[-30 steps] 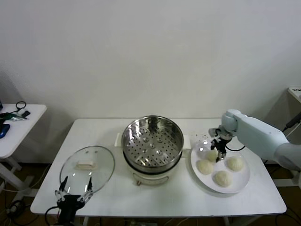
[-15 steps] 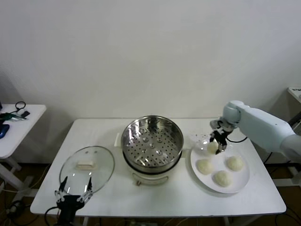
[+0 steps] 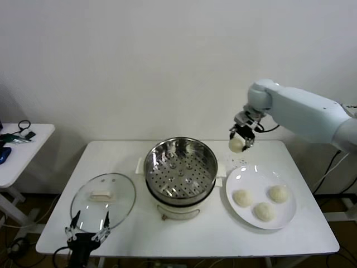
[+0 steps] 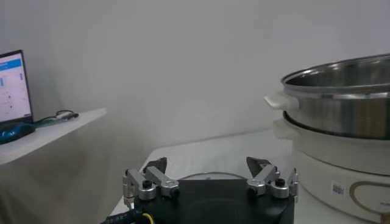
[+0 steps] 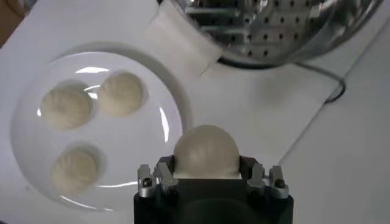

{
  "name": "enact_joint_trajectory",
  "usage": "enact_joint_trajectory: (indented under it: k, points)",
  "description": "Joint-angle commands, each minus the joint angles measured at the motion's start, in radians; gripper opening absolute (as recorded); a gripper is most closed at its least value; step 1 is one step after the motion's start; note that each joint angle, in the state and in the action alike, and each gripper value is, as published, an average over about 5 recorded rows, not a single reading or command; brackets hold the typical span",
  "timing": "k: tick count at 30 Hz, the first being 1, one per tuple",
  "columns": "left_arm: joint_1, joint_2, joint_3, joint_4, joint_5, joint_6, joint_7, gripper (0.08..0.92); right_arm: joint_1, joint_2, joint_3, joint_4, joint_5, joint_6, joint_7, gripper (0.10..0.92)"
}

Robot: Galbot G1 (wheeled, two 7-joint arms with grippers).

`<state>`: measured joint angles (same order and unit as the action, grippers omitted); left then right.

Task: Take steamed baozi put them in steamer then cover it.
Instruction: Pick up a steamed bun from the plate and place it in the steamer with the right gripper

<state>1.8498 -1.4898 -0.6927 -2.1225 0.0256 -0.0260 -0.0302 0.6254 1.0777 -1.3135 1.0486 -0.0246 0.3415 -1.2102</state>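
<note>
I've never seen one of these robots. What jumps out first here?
The right claw holds a white bun in the air, between the shiny steamer and the plate with three more buns. The glass lid lies on the table left of the steamer, near the open left claw.

steamer [image 3: 181, 166]: polished metal, mirror-bright, perforated floor | pot base [image 3: 181, 210]: smooth white plastic | cover [image 3: 104, 197]: clear glossy glass, metal rim, cream matt handle | baozi [image 5: 205, 152]: cream dough, smooth, matt | plate [image 3: 284, 215]: white, glossy | desk [image 3: 212, 237]: white, smooth, matt | right hand [image 5: 207, 180]: black body, bare metal knuckles
</note>
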Motion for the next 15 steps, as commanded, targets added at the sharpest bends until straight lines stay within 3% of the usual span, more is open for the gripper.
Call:
enact_joint_trajectory:
  k: [1, 15]
  points:
    - [0.004, -0.004, -0.007, -0.006, -0.014, 0.001, -0.004, 0.823, 0.079, 0.156, 0.044, 0.104, -0.23, 0.214, 0.016, 0.67]
    - [0.005, -0.002, -0.021, -0.003, -0.031, 0.001, -0.003, 0.823, -0.109, 0.299, 0.146, 0.069, -0.422, 0.265, 0.038, 0.679]
